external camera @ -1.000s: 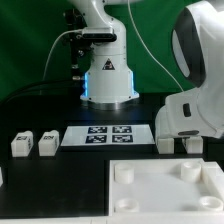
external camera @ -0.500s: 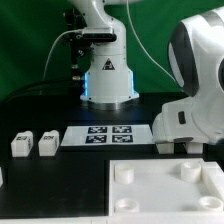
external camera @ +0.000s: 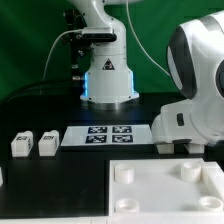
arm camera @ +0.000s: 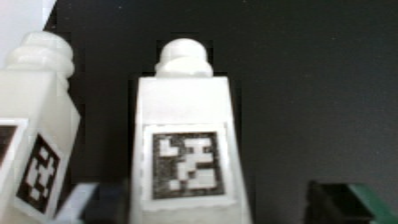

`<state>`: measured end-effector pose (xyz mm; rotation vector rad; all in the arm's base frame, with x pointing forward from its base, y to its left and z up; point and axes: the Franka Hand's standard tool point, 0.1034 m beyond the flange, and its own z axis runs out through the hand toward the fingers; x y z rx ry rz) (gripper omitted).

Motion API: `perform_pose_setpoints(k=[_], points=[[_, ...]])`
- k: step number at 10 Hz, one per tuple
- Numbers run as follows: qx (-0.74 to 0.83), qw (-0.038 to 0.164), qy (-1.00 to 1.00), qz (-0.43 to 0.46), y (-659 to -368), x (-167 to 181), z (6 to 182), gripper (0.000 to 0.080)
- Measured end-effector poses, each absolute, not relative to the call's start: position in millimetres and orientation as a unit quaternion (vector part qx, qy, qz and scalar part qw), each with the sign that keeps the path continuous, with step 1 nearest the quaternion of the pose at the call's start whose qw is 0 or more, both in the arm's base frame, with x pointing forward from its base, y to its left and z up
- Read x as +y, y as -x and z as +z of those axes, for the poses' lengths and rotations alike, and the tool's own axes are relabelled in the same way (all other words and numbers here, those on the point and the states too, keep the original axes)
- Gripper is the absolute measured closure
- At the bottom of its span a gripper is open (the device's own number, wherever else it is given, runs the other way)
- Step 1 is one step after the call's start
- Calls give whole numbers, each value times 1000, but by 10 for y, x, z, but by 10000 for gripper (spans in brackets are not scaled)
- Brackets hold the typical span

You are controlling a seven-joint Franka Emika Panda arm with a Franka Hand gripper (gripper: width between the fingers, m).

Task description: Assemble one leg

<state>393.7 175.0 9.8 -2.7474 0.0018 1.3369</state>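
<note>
Leg [arm camera: 187, 130], a small white post with a rounded peg at one end and a black-and-white square tag on its facing side, filled the middle of the wrist view and rested on the dark surface [arm camera: 302, 90]. A second leg [arm camera: 36, 130] of the same kind sat just beside it, with a narrow dark gap between them and its own tag partly cut off by the frame.

The hand could be made out only in part. The wrist view showed only its two dark fingertips [arm camera: 350, 200] near the leg, and in the exterior view the arm [external camera: 195, 90] hid everything beneath it, but the hand was spread, not pressed together.

In the exterior view, two small white pieces [external camera: 165, 146] peeked out under the arm on the right, too hidden to name surely. The marker board [external camera: 105, 134] lay flat in the middle, in front of the robot's base [external camera: 107, 80]. Two more legs [external camera: 20, 144] sat close together on the exterior view's left, well apart from the arm. The large white panel [external camera: 150, 190] with round corner sockets lay nearest the camera.
</note>
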Motion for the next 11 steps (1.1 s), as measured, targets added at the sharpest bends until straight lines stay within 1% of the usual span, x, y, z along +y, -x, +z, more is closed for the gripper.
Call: perform_pose_setpoints(k=[1, 2, 10, 11], points=[[1, 43, 898, 437, -3937, 1750, 98, 478], [1, 43, 898, 437, -3937, 1750, 98, 509], [0, 44, 899, 436, -3959, 1742, 113, 509], [-18, 57, 902, 428, -4117, 1678, 268, 509]])
